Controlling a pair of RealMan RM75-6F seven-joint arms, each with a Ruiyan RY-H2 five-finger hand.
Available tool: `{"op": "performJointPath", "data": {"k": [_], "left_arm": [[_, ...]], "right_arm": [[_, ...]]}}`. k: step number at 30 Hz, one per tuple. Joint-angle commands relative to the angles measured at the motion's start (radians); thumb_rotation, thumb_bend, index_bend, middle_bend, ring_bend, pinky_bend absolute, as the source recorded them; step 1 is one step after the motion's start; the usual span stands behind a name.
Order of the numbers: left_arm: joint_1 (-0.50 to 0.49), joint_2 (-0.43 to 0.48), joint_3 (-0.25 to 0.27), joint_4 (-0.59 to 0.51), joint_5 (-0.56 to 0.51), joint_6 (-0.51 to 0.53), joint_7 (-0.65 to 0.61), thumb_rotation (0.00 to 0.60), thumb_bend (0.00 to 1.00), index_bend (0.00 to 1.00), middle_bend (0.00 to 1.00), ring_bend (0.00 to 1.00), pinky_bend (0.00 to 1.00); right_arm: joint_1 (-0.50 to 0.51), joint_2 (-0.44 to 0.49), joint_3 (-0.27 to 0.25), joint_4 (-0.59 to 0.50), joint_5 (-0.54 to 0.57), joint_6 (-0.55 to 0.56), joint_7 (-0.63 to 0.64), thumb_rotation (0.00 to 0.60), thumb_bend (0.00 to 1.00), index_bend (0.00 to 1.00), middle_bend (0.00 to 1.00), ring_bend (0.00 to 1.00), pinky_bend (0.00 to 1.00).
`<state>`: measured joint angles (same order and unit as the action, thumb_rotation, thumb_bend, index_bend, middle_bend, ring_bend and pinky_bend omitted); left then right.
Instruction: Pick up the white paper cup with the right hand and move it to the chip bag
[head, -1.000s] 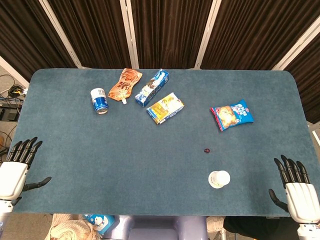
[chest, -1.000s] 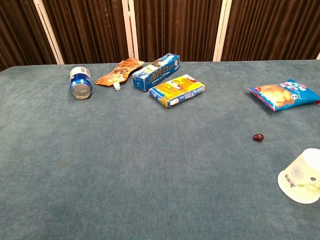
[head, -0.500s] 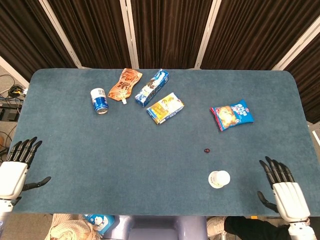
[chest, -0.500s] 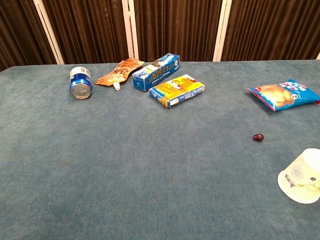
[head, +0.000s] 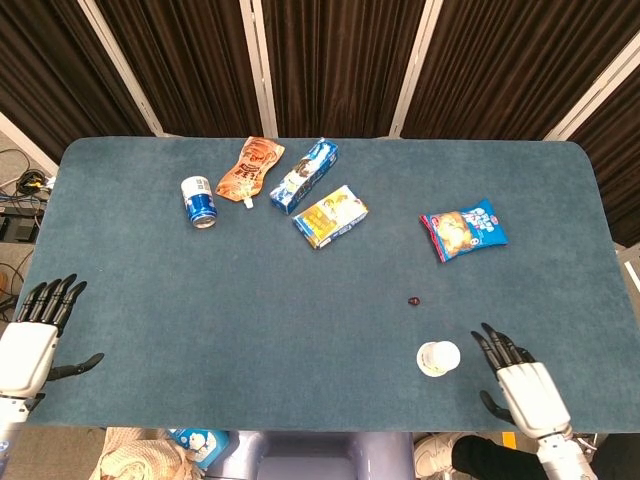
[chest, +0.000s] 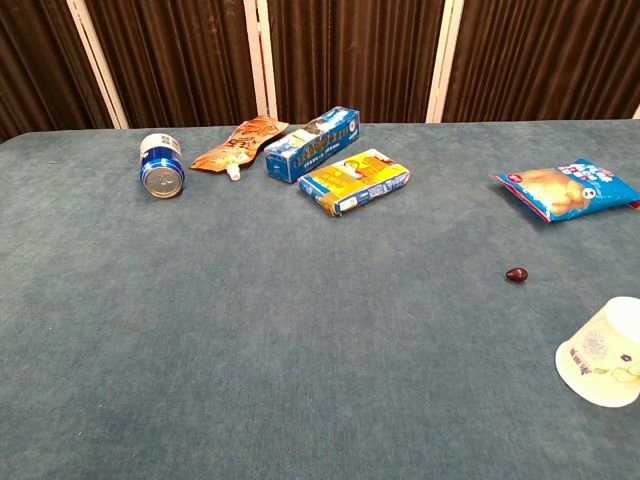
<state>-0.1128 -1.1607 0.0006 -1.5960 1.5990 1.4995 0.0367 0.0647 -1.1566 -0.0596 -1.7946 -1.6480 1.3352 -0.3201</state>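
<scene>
The white paper cup (head: 438, 358) (chest: 604, 353) stands upside down near the table's front edge, right of centre. The blue chip bag (head: 464, 229) (chest: 567, 189) lies flat further back on the right. My right hand (head: 522, 386) hovers at the front edge just right of the cup, fingers spread and holding nothing, a small gap from the cup. My left hand (head: 32, 340) sits at the front left corner, fingers apart and empty. Neither hand shows in the chest view.
A small dark red object (head: 413, 299) lies between cup and chip bag. At the back left are a blue can (head: 199, 202) on its side, an orange pouch (head: 250, 169), a blue box (head: 304, 175) and a yellow box (head: 330, 216).
My right hand has moved left along the front edge, from the right corner to just beside the cup. The left hand and all objects stayed put.
</scene>
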Motion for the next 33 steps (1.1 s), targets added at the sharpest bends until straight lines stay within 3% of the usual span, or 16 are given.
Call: {"op": "performJointPath", "data": {"k": [1, 23, 33], "left_arm": [[0.0, 0.0, -0.001, 0.0, -0.002, -0.001, -0.001, 0.6, 0.01, 0.0, 0.0, 0.0, 0.0], [-0.003, 0.001, -0.004, -0.006, -0.012, -0.009, 0.003, 0.6, 0.01, 0.0, 0.0, 0.0, 0.0], [-0.004, 0.003, -0.006, -0.007, -0.017, -0.011, -0.005, 0.6, 0.01, 0.0, 0.0, 0.0, 0.0]], "right_arm": [[0.014, -0.025, 0.006, -0.009, 0.021, -0.023, -0.034, 0.6, 0.33, 0.0, 0.03, 0.12, 0.3], [0.082, -0.136, 0.039, 0.0, 0.164, -0.123, -0.173, 0.6, 0.33, 0.05, 0.08, 0.17, 0.36], [0.109, -0.191, 0.058, 0.036, 0.212, -0.137, -0.209, 0.6, 0.44, 0.39, 0.34, 0.4, 0.5]]}}
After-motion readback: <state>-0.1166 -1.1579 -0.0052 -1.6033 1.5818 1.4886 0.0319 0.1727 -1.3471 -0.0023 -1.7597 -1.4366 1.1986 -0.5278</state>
